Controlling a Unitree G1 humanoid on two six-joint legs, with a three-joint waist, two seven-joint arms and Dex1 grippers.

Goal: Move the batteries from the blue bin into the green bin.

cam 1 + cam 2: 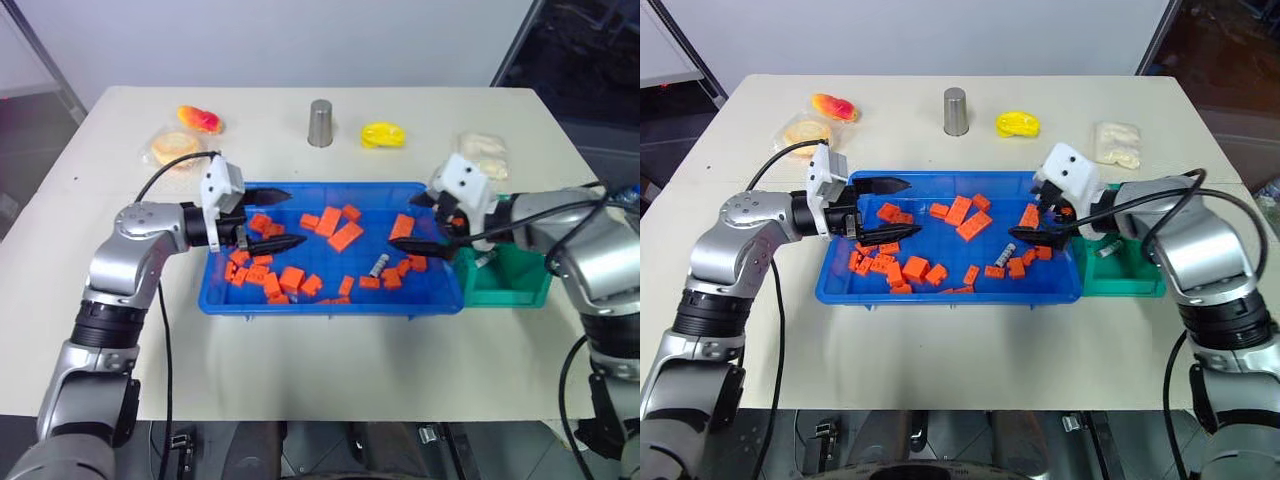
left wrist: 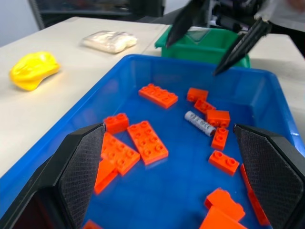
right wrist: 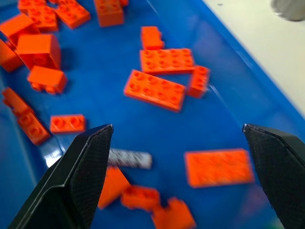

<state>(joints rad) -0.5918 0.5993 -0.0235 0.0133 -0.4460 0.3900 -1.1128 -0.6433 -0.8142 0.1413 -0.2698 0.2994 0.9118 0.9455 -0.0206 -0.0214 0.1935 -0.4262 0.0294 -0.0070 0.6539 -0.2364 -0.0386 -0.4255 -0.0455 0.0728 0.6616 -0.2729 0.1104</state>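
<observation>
I see one battery [image 1: 378, 266] lying on the floor of the blue bin [image 1: 330, 300], toward its right end, among the orange blocks [image 1: 345, 236]. My right hand [image 1: 425, 228] hangs over that end of the bin with its fingers spread wide and nothing between them; the battery sits just below and slightly to the left of the fingertips, apart from them. In the right wrist view the battery [image 3: 128, 158] lies close to one finger [image 3: 76, 176], off-centre between the two, with orange blocks beside it.

My left hand [image 1: 275, 217] is over the left end of the blue bin, pointing across toward the right, fingers also wide and empty. The battery is well apart from it, with several blocks between.

The battery is a small silver-grey cylinder with faint dark markings along its side, lying flat and angled, thinner than the blocks around it.

The green bin [image 1: 510, 283] stands on the surface touching the blue bin's right end, behind my right hand. I can make out a small grey object [image 1: 484, 260] inside it, too small to tell what it is.
</observation>
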